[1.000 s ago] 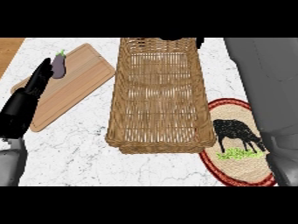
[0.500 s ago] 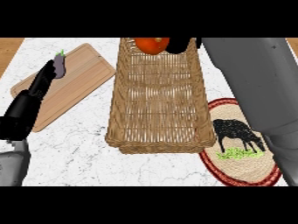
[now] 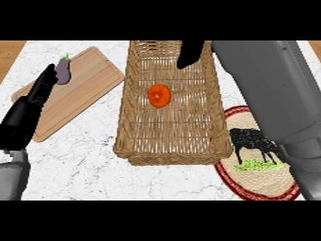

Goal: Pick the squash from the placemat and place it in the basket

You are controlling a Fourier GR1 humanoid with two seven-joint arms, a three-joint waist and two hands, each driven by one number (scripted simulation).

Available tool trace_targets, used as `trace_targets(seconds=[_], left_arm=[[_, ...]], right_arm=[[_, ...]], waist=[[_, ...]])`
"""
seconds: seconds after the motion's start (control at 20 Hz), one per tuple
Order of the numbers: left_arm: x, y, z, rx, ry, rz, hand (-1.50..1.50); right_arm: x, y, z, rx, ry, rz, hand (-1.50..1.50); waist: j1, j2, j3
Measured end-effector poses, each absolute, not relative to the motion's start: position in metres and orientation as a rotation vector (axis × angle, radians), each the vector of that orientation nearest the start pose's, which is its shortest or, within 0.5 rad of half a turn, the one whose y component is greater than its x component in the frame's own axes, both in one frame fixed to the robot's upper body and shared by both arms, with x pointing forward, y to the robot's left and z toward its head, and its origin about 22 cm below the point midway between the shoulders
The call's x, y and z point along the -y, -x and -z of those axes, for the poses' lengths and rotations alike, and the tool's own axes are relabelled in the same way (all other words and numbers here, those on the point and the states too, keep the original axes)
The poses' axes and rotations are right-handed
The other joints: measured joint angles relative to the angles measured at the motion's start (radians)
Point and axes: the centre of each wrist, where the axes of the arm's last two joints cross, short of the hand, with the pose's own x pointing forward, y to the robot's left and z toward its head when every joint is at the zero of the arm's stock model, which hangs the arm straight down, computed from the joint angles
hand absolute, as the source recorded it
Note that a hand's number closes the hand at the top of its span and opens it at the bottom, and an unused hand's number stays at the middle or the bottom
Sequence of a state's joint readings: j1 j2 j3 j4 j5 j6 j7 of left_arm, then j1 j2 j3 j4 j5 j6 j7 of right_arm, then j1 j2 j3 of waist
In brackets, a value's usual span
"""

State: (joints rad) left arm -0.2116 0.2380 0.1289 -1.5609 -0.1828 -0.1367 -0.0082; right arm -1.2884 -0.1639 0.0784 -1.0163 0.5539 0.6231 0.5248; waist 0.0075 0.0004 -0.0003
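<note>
The orange squash (image 3: 159, 95) lies inside the basket (image 3: 172, 141), apart from the right hand (image 3: 190, 54), whose straight, empty fingers hover above the far end, so placing looks complete and only withdrawal remains.

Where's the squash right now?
In the head view the orange squash lies inside the wicker basket, in its upper middle, just below the right hand and clear of the placemat.
</note>
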Motion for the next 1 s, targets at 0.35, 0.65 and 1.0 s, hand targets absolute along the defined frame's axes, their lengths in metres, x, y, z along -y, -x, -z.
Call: trace_targets(seconds=[0.35, 0.65, 1.0], left_arm=[[-0.292, -0.292, -0.080, 1.724, -0.293, 0.378, 0.00], [-0.292, -0.288, -0.077, 1.719, -0.295, 0.376, 0.00], [-0.293, -0.289, -0.072, 1.725, -0.287, 0.381, 0.00]], right_arm=[[0.090, -0.414, -0.301, 1.502, 0.423, -1.103, -1.50], [0.115, -0.419, -0.307, 1.611, 0.350, -0.701, -1.50], [0.194, -0.435, -0.310, 1.634, 0.388, -0.338, -1.50]], waist=[[0.000, 0.000, 0.000], [0.002, 0.001, 0.000], [0.003, 0.005, 0.000]])
